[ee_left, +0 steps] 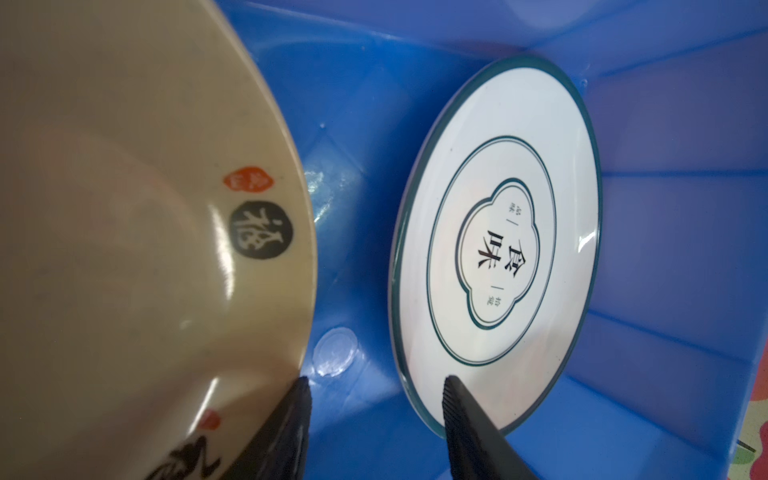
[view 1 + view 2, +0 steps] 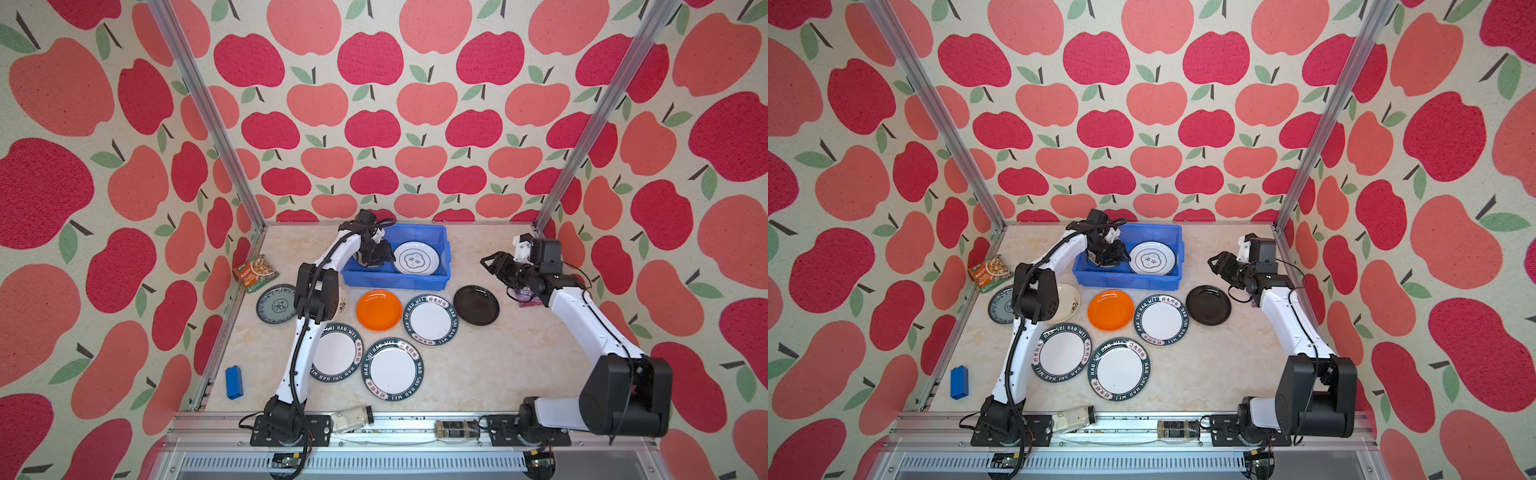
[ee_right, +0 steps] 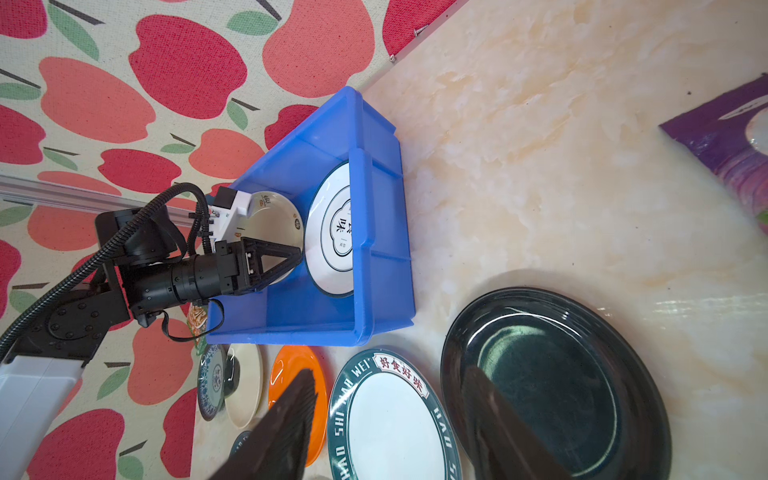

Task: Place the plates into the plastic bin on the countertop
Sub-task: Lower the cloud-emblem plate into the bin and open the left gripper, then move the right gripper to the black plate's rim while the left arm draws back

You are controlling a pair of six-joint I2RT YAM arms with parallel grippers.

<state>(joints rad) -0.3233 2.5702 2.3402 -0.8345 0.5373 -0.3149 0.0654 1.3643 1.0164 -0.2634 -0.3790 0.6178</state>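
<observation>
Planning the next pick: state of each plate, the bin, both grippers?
blue bin: upright, holds two plates
left gripper: open, empty, inside bin
right gripper: open, empty, above countertop
emblem plate: in bin
calligraphy plate: in bin, ungripped
orange plate: on countertop
black plate: on countertop
three lettered-rim plates: on countertop
blue-patterned plate: on countertop
blotched cream plate: on countertop, half hidden

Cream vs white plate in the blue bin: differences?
Cream plate is deeper, with black brush lettering and red seals; white plate is flatter, with a green rim line and centre emblem. Cream plate lies at the bin's left end, by the left claw; white plate at its right end. Both are round, inside the bin.
</observation>
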